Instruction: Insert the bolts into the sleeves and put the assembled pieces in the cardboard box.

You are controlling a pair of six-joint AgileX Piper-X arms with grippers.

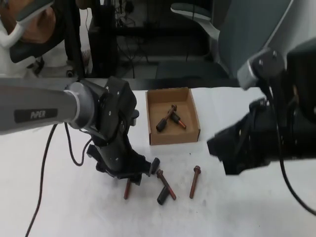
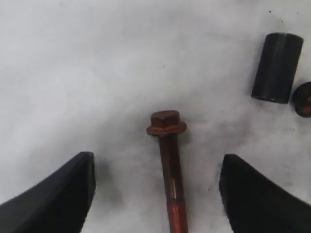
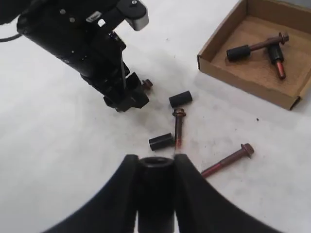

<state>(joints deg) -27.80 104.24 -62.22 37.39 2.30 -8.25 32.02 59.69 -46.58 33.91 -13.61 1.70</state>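
- Left gripper (image 2: 158,165): fingers spread astride a bolt (image 2: 168,160) on the tabletop (image 2: 73,58); next, I should close.
- Right gripper (image 3: 155,162): fingers pinch a black sleeve (image 3: 155,187), ready for insertion.

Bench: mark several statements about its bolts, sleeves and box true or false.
1. The box holds two assembled pieces. True.
2. The left fingers are shut on a bolt. False: they are open, one on either side of a bolt lying on the bench.
3. The right fingers grip a sleeve. True.
4. Every bolt sits in the box. False: that bolt and a second bolt, among others, lie on the bench.
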